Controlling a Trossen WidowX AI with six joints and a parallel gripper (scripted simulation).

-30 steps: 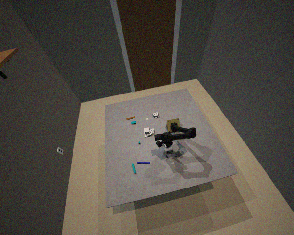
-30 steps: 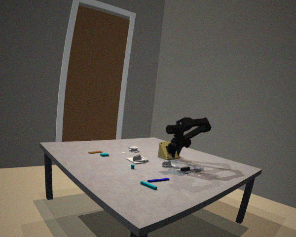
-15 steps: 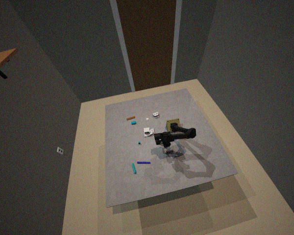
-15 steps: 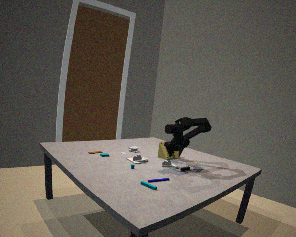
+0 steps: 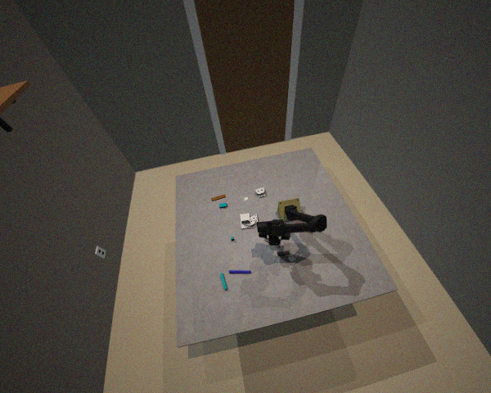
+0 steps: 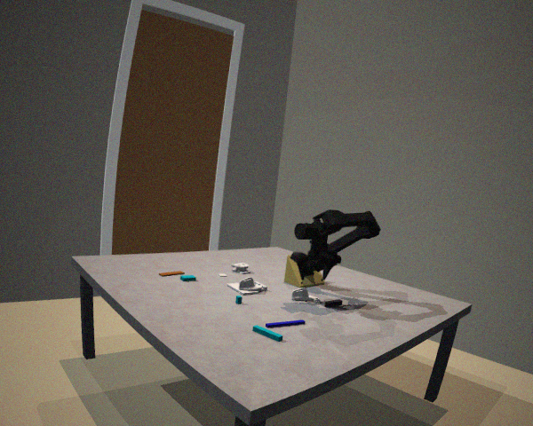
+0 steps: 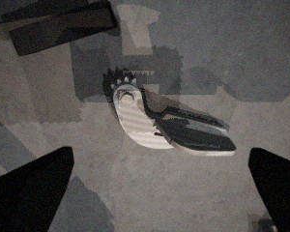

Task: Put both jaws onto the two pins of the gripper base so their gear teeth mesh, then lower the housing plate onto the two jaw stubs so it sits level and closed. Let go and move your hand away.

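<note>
My gripper (image 7: 160,156) is open and empty, its fingers wide apart above a loose jaw. That loose white and grey jaw (image 7: 135,123) (image 6: 302,295) lies on the table, its gear teeth at the top of the wrist view; the arm mostly hides it in the top view. The white gripper base (image 5: 242,225) (image 6: 234,287) lies left of the arm with the other jaw (image 6: 247,283) on it. Whether that jaw is seated on its pin is too small to tell. The white housing plate (image 5: 259,191) (image 6: 240,265) lies apart, farther back.
A black block (image 5: 283,253) (image 6: 332,303) (image 7: 63,29) lies near the loose jaw. A blue bar (image 5: 240,272) (image 6: 285,323) and teal bar (image 5: 223,281) (image 6: 267,333) lie nearer the front. A teal cube (image 5: 231,238), teal block (image 5: 222,205), orange bar (image 5: 218,197) and white tile (image 5: 245,198) lie left.
</note>
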